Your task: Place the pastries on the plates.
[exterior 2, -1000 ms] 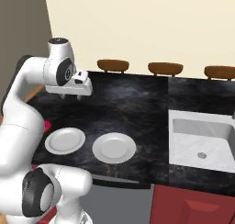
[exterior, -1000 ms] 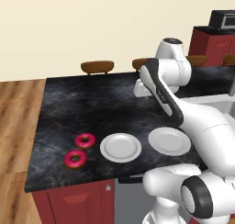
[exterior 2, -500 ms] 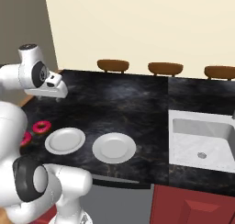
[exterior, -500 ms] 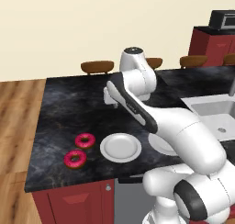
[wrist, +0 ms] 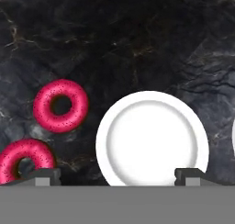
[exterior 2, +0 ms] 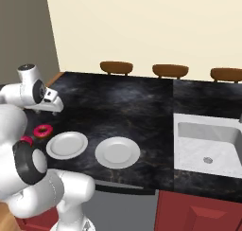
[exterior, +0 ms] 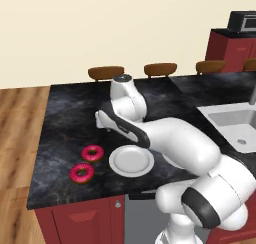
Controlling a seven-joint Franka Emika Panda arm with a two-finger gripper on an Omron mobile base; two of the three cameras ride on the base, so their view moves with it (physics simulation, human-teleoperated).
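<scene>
Magenta-iced ring donuts (wrist: 60,106), seemingly speckled, beside plain white plate (wrist: 152,138).

no readable text, labels, brands or numbers anywhere (all surfaces plain and unmarked), no signs

Two pink donuts (exterior: 87,163) lie beside empty plates (exterior 2: 66,145)

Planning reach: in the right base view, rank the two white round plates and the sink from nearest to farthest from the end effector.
1. Left white round plate, just in front of the end effector.
2. Right white round plate, toward the counter's middle.
3. Grey sink basin, far right.
</scene>
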